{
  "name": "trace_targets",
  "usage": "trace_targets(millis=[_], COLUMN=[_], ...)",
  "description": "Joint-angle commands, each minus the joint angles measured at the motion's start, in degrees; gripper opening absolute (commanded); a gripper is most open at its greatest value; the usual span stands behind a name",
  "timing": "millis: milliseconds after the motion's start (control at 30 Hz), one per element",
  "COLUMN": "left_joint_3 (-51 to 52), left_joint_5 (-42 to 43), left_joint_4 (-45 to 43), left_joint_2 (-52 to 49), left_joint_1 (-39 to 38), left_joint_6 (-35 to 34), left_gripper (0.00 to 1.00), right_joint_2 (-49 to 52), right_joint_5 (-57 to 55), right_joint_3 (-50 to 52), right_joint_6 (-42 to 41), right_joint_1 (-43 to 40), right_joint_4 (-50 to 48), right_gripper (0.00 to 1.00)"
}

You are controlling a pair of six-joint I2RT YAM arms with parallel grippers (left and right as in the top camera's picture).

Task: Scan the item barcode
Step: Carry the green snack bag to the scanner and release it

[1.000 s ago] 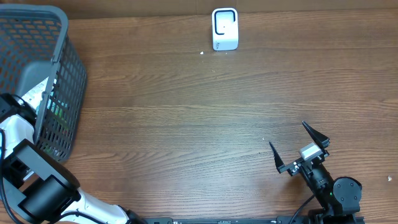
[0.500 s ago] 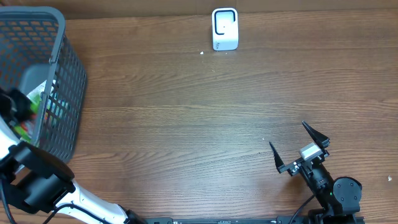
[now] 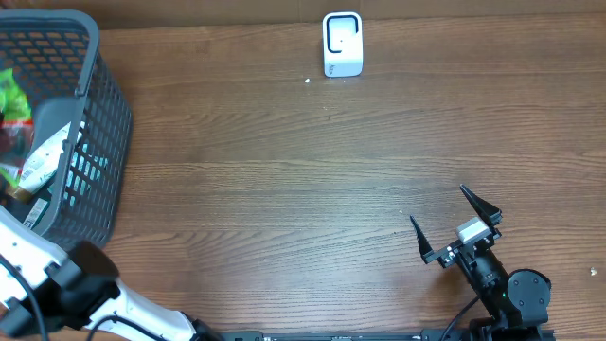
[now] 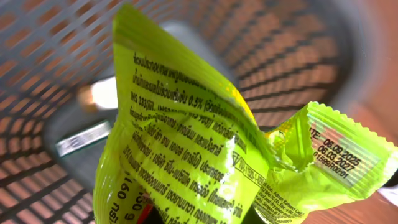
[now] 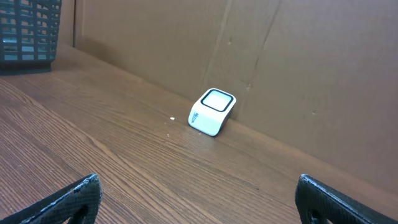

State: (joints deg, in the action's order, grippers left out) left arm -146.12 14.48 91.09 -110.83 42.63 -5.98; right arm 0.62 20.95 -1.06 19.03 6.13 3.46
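While the left gripper [image 4: 155,216] is clamped on a green packet [image 4: 186,149], the right gripper [image 3: 437,204] sits with its jaws wide apart and holding nothing.

The packet rises straight out of the left fingers, crumpled, over the grey mesh basket [image 3: 95,142] at the far left of the table [image 3: 284,189]. From overhead only a scrap of green shows at the frame's left edge. The left wrist view fills with it: dense black print and a date stamp on one sealed end. The white scanner [image 3: 342,44] stands at the far edge, well apart from the packet. The right wrist view shows it just beside a cardboard wall [image 5: 298,68].
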Motion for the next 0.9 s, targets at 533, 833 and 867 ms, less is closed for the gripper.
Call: trace_targets(millis=[533, 833, 867], left_joint_3=[10.5, 17.6, 17.7], left_joint_5=[-9.2, -10.6, -10.5], left_joint_4=[0.3, -5.4, -5.7], left_joint_2=[0.2, -12.1, -13.8], left_joint_1=[-51.5, -64.1, -65.3], left_joint_6=[-22.8, -31.9, -32.2], left_gripper=[0.04, 0.04, 0.04], right_joint_2=[-0.5, -0.5, -0.5], right_joint_5=[-0.3, -0.3, -0.3], right_joint_3=[0.6, 0.6, 0.6], right_joint_6=[-0.7, -0.7, -0.7], right_joint_1=[0.4, 0.4, 0.4], right_joint_4=[-0.3, -0.3, -0.3], right_gripper=[1.0, 1.0, 1.0])
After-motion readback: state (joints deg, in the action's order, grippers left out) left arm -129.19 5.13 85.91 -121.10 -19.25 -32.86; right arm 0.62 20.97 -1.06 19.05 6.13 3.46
